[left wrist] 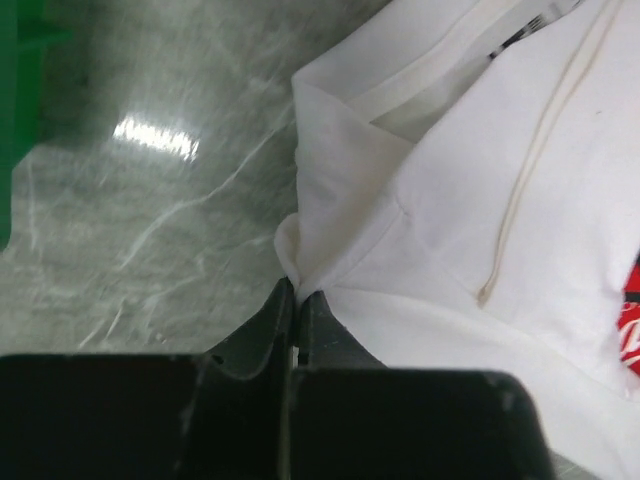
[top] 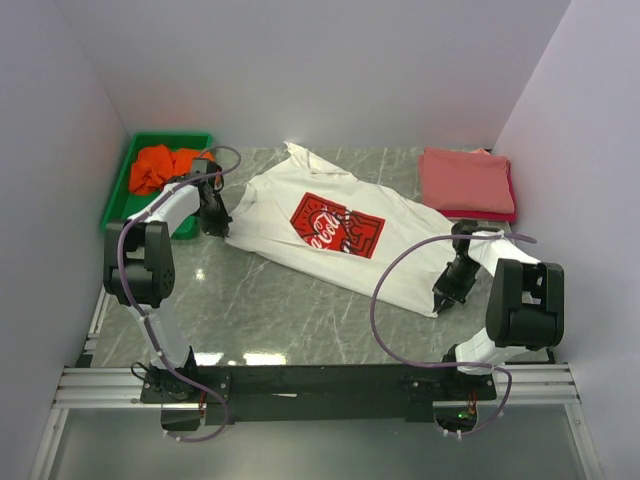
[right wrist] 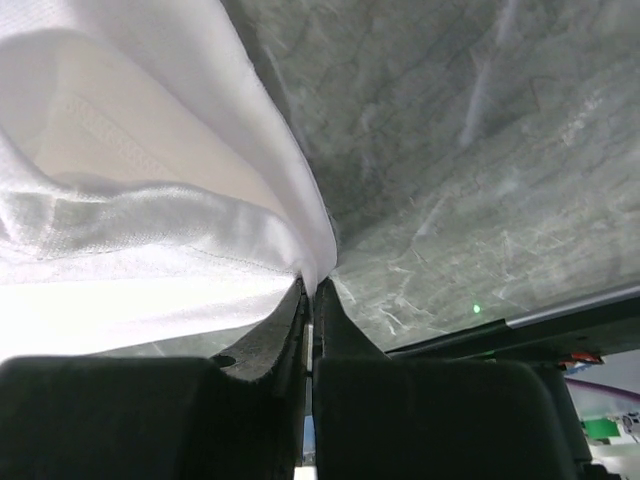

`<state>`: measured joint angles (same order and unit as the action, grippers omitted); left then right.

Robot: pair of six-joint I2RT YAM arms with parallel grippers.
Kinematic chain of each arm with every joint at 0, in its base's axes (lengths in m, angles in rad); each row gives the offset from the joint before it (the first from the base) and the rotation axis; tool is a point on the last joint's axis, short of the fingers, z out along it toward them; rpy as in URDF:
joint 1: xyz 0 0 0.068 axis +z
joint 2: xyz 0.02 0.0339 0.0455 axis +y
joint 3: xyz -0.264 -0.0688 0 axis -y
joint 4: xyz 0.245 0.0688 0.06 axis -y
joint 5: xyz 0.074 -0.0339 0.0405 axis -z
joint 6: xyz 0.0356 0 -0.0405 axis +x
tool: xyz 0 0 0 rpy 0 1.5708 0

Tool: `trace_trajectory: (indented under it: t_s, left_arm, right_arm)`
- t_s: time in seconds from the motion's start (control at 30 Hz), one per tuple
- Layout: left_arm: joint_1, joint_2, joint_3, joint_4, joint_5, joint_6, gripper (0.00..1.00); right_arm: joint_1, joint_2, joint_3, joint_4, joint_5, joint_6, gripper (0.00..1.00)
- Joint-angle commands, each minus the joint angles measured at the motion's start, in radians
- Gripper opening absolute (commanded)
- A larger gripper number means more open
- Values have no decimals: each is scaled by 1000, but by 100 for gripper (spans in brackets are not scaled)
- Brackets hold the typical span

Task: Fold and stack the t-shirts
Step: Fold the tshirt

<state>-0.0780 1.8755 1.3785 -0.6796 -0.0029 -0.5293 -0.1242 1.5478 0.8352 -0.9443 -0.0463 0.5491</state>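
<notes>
The white t-shirt (top: 345,255) lies spread at a slant across the middle of the frame. It is soft matte knit, wrinkled along its edges, with the red square chest print (top: 337,225) face up. It rests on a glossy grey-green marbled tabletop (top: 280,315) streaked with pale veins and lamp glare.

The left jaws are closed on a puckered corner at the shirt's left edge. In the left wrist view the cloth (left wrist: 450,200) bunches into the black tips, and a stitched seam and a folded band run up the frame. The right jaws are likewise closed, pinching the hem at the shirt's lower right. There the thin fabric (right wrist: 150,190) lets light through and rises toward the upper left of that view.

In the upper left, a green plastic tray (top: 118,200) with rigid walls holds a crumpled orange t-shirt (top: 160,168), and the left arm (top: 180,205) stands just beside it. In the upper right sits a salmon-pink t-shirt (top: 465,178) folded into a neat rectangle. A red layer (top: 485,215) peeks out beneath it, possibly another folded shirt.

Bare tabletop runs along the lower middle, between the shirt and the arm bases. White walls close off the left, top and right.
</notes>
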Motion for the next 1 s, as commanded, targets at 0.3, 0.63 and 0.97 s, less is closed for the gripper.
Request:
trace_trajectory:
  t_s: [0.3,0.63,0.97]
  left_arm:
    - [6,-53,10,-90,-128,137,8]
    - [-15,-114,45,-101,-105,120,56]
    - [-154,-191,71,-80,-79,-6,68]
  right_arm:
    - [21,-35,5,-96,97,6,0]
    - [35,-43,12,-99,111,11,0]
    - [35,-103,38,-119,138,25,55]
